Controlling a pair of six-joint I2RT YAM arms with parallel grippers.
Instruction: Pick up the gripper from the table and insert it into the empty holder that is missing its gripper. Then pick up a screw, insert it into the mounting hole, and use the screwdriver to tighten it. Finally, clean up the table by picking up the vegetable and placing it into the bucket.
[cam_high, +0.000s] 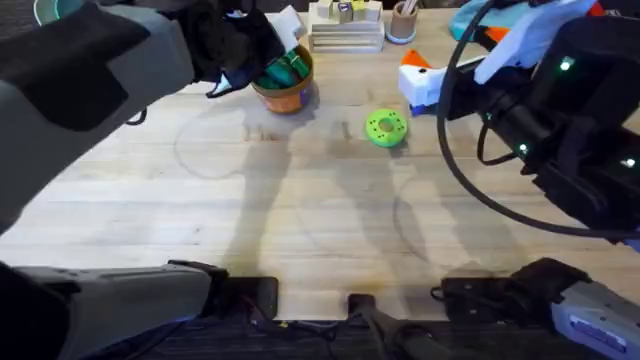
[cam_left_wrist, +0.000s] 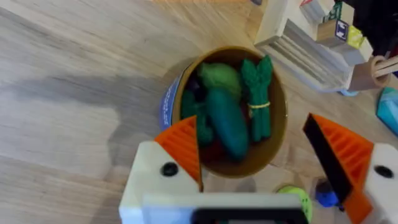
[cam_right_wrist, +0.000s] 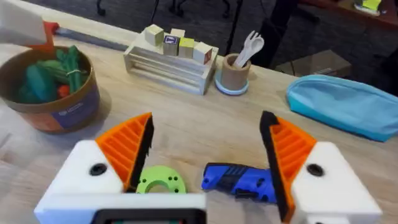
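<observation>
Vegetable (cam_left_wrist: 227, 121) lying inside bucket (cam_high: 287, 97) at table's (cam_high: 300, 210) far left-centre. Disc (cam_high: 385, 128) right of bucket, apart. Screwdriver (cam_right_wrist: 239, 180) just beside disc, farther right. Crate (cam_high: 346, 32) with blocks behind bucket and disc; cup (cam_high: 402, 22) right of crate.

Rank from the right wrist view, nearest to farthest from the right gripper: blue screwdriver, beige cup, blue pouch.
From the right gripper:
1. Screwdriver, lying on the table just under the open jaws.
2. Beige cup with white utensils, farther out beside the wooden rack.
3. Blue pouch, off to one side; close to the cup's range, but reads slightly farther.
</observation>
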